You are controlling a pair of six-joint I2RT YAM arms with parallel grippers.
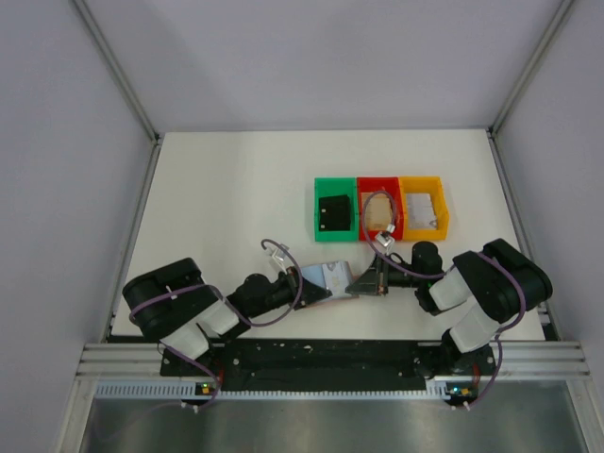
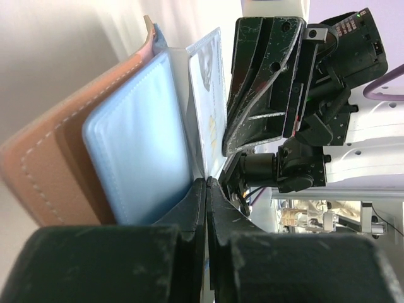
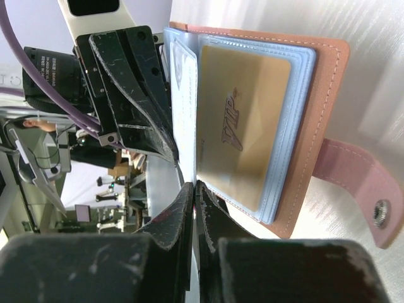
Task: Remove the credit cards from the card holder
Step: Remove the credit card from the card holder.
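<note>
The card holder [image 1: 332, 276] is held open between my two grippers near the table's front middle. In the left wrist view its reddish-brown outer face [image 2: 47, 170] and blue-grey sleeves [image 2: 139, 139] fan out, beside a clear leaf with a pale card [image 2: 207, 95]. My left gripper [image 2: 207, 183] is shut on that leaf's edge. In the right wrist view a gold card marked VIP [image 3: 243, 120] sits in a sleeve, and the pink snap tab [image 3: 353, 183] hangs to the right. My right gripper [image 3: 194, 185] is shut on the same thin leaf from the opposite side. No dark card shows in the holder.
Green [image 1: 321, 229], red [image 1: 363, 186] and yellow [image 1: 422, 182] bins stand in a row behind the holder. A black flat thing [image 1: 334, 212] lies in the green bin, and pale things lie in the other two. Both arms [image 1: 189, 307] [image 1: 481, 288] flank the holder.
</note>
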